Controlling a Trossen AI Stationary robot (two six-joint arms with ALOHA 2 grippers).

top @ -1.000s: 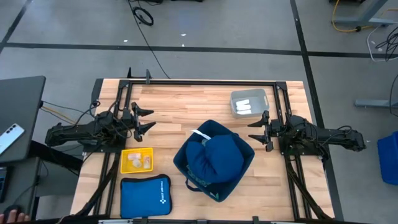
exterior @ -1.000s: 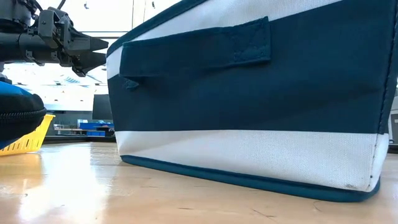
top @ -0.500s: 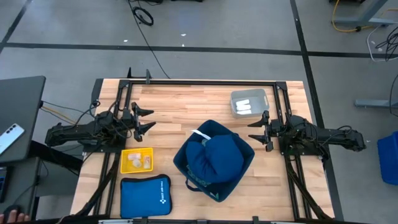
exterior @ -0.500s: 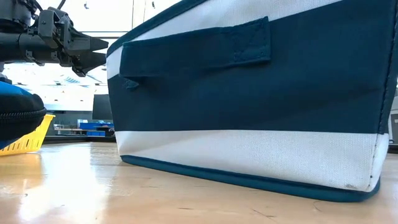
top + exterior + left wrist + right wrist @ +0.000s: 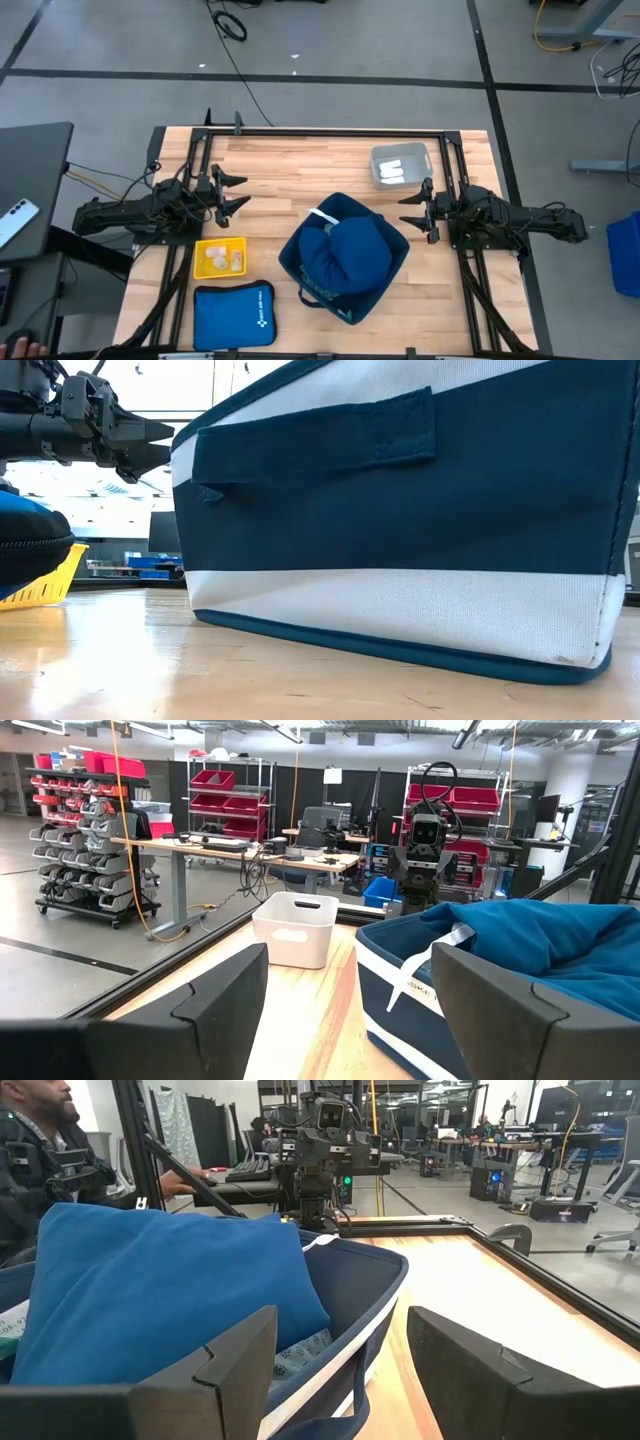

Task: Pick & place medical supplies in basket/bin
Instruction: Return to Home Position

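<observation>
The wooden table (image 5: 300, 165) carries a dark-blue and white fabric bin (image 5: 395, 245) near its middle, toward the front edge. A large dark-blue cloth (image 5: 345, 250) is heaped in the bin and bulges above its rim. In the right wrist view a teal speckled cloth (image 5: 300, 1352) shows tucked under it, against the bin's inner wall. A flat bright-blue zip pouch (image 5: 233, 315) lies at the front left corner of the table.

The left gripper (image 5: 243, 192) hangs over the table's left side, its fingers spread and holding nothing. The right gripper (image 5: 402, 210) is level with it on the right side, just beside the bin, fingers likewise spread and empty.

A pale bin (image 5: 376, 160) sits at the back right with white rolls (image 5: 398, 168) inside. A yellow basket (image 5: 198, 258), just behind the pouch, holds small pale supplies (image 5: 215, 262), too small to tell rolls from vials
</observation>
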